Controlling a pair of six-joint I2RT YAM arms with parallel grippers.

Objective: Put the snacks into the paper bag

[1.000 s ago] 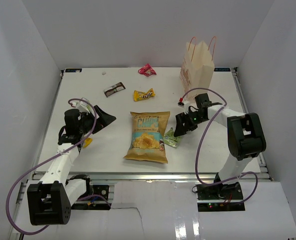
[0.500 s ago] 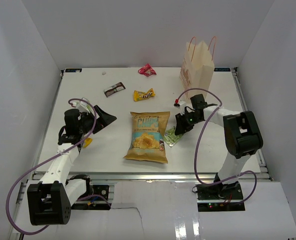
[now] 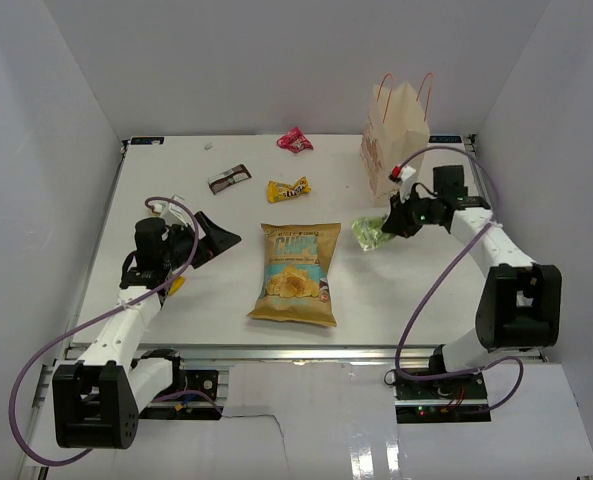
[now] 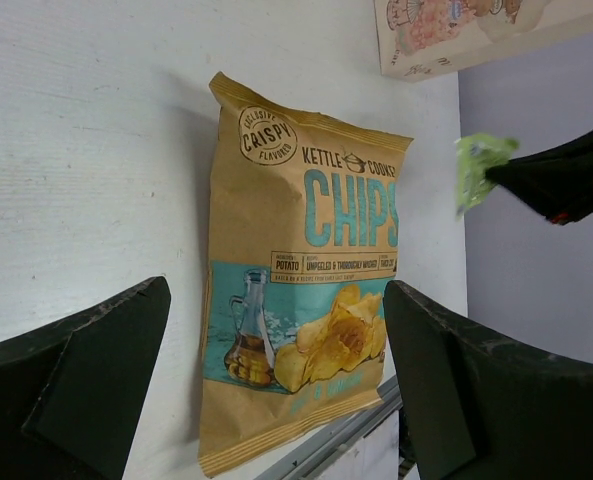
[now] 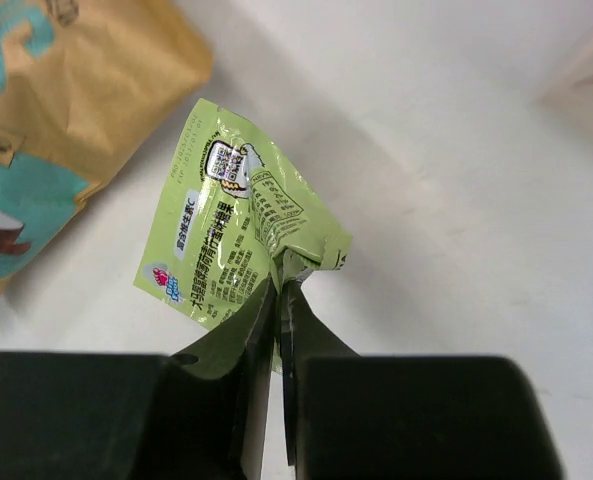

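My right gripper [image 3: 394, 222] [image 5: 281, 275] is shut on a green packet [image 3: 370, 232] [image 5: 236, 245], holding it by one crumpled corner above the table, just in front of the cream paper bag [image 3: 396, 140]. The big chips bag [image 3: 296, 272] [image 4: 301, 260] lies flat mid-table. My left gripper [image 3: 221, 238] [image 4: 276, 385] stands open to its left with nothing between the fingers. A dark brown packet [image 3: 229, 178], a yellow packet [image 3: 288, 189] and a pink-red packet [image 3: 295, 140] lie farther back. A yellow-orange packet [image 3: 175, 285] peeks out under the left arm.
White walls close in the table [image 3: 226, 300] on three sides. A metal rail runs along the near edge [image 3: 306, 350]. The right arm's cable loops over the table's right side [image 3: 426, 300].
The right gripper shut on the green packet beside the chips bag, then lifted it up and back to the right toward the paper bag. The left arm barely moved.
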